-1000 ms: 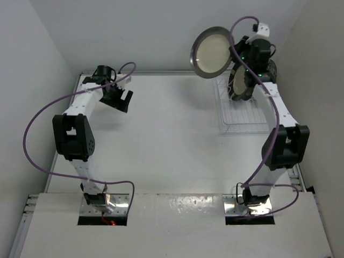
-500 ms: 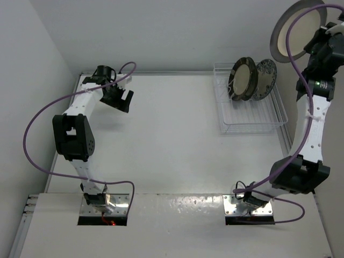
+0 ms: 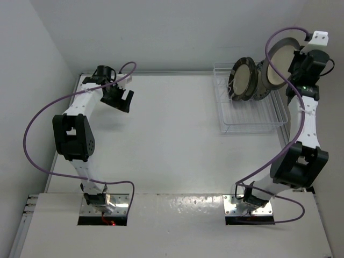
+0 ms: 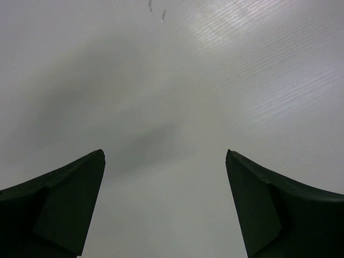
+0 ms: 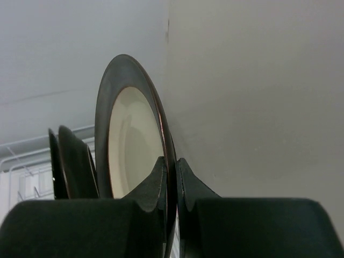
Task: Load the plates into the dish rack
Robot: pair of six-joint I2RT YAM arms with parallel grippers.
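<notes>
Top external: my right gripper (image 3: 292, 63) grips a grey-rimmed plate (image 3: 277, 54) on edge by the dish rack (image 3: 250, 115), at its far-right end.
Three plates (image 3: 243, 79) stand upright in that rack, and my left gripper (image 3: 119, 99) hangs over the table (image 3: 172, 140), far-left. Left wrist: fingers (image 4: 59, 204) spread wide, nothing between them. Right wrist: fingers (image 5: 153, 188) pinch the plate's rim, with the racked plates just left.

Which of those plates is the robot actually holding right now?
The cream plate with the grey rim, pinched on edge by the right gripper; the other three stand in the dish rack.
</notes>
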